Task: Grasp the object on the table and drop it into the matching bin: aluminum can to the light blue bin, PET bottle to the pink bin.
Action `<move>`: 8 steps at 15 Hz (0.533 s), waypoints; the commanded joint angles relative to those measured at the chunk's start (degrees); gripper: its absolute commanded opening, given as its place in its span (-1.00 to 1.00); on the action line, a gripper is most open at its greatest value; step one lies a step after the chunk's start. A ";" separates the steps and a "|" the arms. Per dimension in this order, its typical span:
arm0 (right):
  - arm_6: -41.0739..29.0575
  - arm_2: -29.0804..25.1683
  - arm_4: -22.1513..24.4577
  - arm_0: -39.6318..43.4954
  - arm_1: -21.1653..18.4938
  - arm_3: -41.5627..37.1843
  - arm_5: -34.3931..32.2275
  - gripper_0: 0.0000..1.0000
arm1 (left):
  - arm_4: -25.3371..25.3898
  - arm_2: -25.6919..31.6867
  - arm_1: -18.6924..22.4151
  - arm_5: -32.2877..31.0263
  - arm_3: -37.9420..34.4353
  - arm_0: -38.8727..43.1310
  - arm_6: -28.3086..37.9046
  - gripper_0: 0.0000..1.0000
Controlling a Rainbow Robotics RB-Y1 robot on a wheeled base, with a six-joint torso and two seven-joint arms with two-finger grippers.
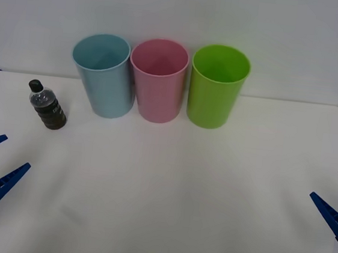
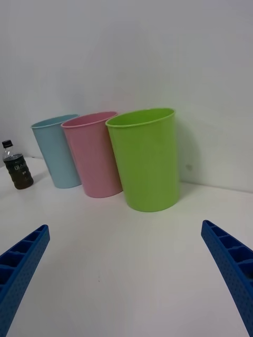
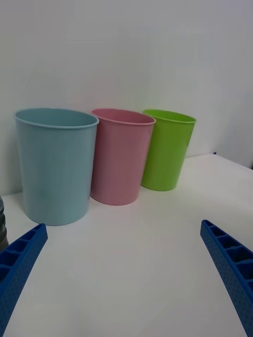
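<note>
The PET bottle (image 1: 47, 106), small and clear with dark contents and a black cap, stands upright at the far left of the white table (image 1: 180, 194). It is left of the light blue bin (image 1: 104, 77). The pink bin (image 1: 157, 83) is right beside the blue one. My left gripper (image 1: 16, 151) is open and raised at the near left, in front of the bottle and apart from it. My right gripper (image 1: 326, 183) is open at the near right edge. In the right wrist view the bottle (image 2: 16, 166) is far off beside the blue bin (image 2: 55, 152).
A bright green bin (image 1: 217, 89) stands to the right of the pink one, and the three bins form a row against the back wall. The wide white tabletop stretches between the grippers and the bins.
</note>
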 commanded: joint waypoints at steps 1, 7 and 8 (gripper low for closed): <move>0.00 0.00 0.00 0.00 0.00 0.00 0.00 1.00 | 0.00 0.00 0.00 0.00 0.00 0.00 0.00 1.00; 0.00 0.00 0.00 0.00 0.00 0.00 0.00 1.00 | -0.99 -1.00 2.22 1.45 -0.36 1.27 -0.09 1.00; 0.00 0.00 0.00 0.00 0.00 0.00 0.00 1.00 | -0.99 -1.00 2.14 1.97 -0.19 1.71 -0.35 1.00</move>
